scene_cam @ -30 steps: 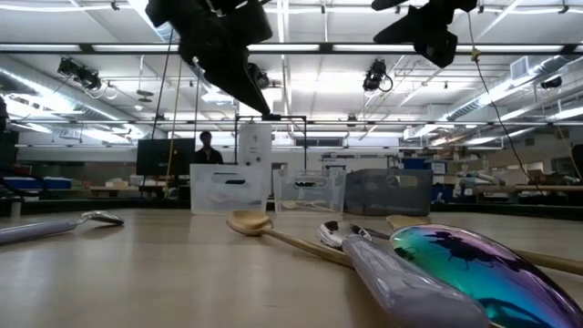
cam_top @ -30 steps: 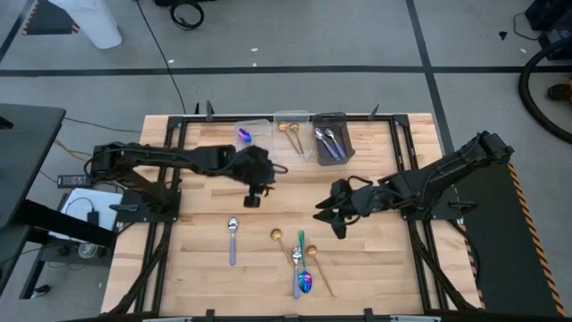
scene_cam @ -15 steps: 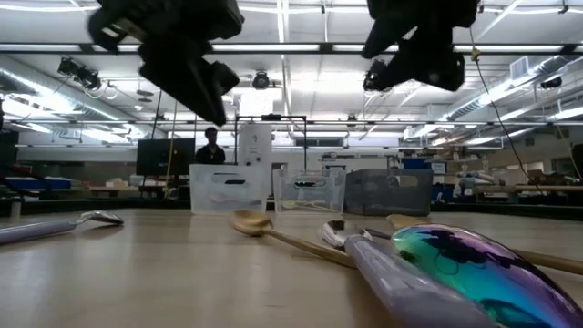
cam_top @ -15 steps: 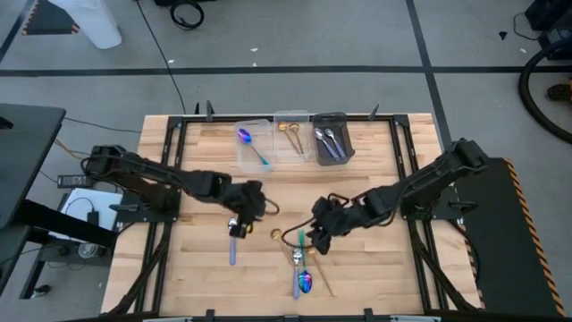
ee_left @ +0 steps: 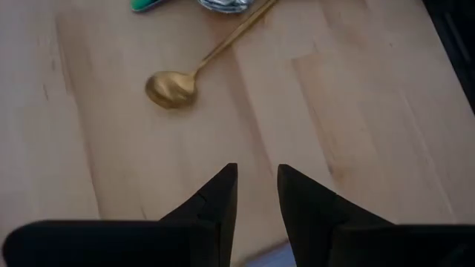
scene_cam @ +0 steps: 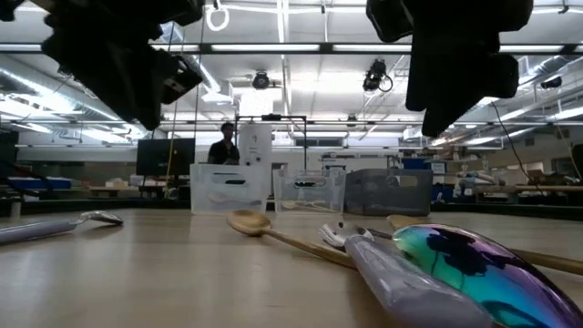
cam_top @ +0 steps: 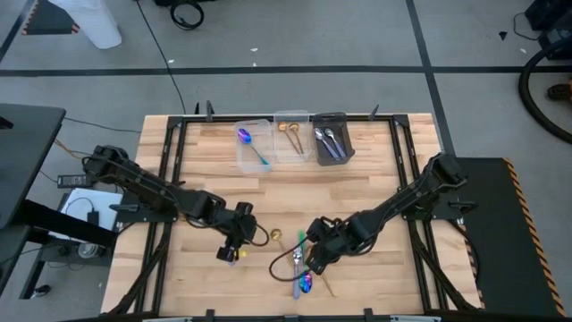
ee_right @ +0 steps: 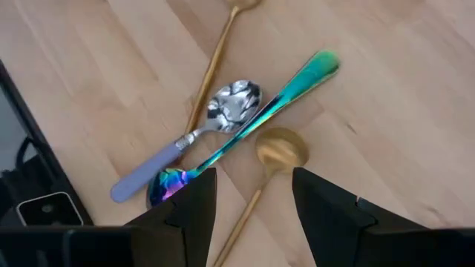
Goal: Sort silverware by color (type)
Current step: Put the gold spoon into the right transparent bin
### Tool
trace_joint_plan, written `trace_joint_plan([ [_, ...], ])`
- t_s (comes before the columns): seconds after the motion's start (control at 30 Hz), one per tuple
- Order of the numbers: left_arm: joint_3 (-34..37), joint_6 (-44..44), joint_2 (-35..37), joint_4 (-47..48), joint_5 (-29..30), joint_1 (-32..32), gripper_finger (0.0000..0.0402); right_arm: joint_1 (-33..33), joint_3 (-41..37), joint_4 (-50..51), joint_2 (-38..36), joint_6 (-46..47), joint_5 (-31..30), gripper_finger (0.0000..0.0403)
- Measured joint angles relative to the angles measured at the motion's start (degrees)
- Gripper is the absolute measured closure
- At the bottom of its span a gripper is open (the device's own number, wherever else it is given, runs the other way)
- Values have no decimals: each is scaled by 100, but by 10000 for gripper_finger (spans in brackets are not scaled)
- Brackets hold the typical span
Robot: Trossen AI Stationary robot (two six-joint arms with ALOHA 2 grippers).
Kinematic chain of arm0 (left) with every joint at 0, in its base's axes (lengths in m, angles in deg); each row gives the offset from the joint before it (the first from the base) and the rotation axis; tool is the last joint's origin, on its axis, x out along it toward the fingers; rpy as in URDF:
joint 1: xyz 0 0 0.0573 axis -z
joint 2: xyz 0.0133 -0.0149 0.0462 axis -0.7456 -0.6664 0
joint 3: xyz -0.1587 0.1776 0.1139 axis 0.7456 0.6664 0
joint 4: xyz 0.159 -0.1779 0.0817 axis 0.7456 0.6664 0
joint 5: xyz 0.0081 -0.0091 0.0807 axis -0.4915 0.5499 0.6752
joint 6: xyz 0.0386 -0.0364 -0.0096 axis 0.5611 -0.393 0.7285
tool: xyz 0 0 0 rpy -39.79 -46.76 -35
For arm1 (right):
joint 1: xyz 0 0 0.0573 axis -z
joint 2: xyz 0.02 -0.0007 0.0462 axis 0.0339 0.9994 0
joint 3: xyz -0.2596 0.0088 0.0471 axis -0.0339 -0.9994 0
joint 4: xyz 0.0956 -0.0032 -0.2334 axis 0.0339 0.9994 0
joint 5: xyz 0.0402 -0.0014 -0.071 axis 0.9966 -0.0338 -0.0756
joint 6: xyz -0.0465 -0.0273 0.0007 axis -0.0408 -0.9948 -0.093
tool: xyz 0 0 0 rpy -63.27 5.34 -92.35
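**Both grippers low over the loose spoons at the near half of the table**

The left gripper [cam_top: 230, 253] is seen low over the wooden table [cam_top: 375, 192], at the spot where a lilac-handled silver spoon lies; only a pale sliver of that handle [ee_left: 269, 255] is visible between and below the fingers. The left fingers [ee_left: 215, 204] are parted by a narrow gap and nothing is held between them. A gold spoon [ee_left: 194, 76] lies just ahead of this gripper, bowl up, apart from it.

The right gripper [cam_top: 315, 257] is positioned above the cluster of loose silverware. Its fingers [ee_right: 326, 204] are partly open and are empty. Below it, four pieces are recorded: an iridescent teal-handled spoon [ee_right: 249, 126], a silver spoon with a lilac handle [ee_right: 194, 137] lying alongside it, a second gold spoon [ee_right: 276, 152] with its bowl beside the iridescent handle, and a gold handle [ee_right: 211, 67] running under the silver bowl.

At the far edge, three bins are set side by side: a clear bin [cam_top: 253, 143] holding one iridescent spoon [cam_top: 250, 145], a middle clear bin [cam_top: 291, 134] holding gold pieces [cam_top: 290, 134], and a dark grey bin [cam_top: 332, 138] holding silver spoons [cam_top: 327, 140].

A person [scene_cam: 223, 146] is visible in the room behind the table.
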Motion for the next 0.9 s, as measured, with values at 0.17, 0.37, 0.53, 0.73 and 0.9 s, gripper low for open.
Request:
trace_joint_plan([
  [0.17, 0, -318, 0, 23, 280, 263, 297, -150, 462, 408, 438, 241, -91, 216],
  [0.37, 0, -764, 0, 58, 349, 481, 297, -296, 904, 861, 933, 485, -140, 216],
  [0.53, -1, -955, 0, 67, 372, 682, 297, -362, 1014, 893, 1164, 681, -161, 216],
  [0.73, 0, -1060, -2, 153, 584, 808, 297, -455, 1014, 914, 1298, 927, -395, 216],
  [0.9, 0, -1093, -4, 188, 663, 824, 297, -561, 1014, 899, 1430, 1063, -626, 216],
])
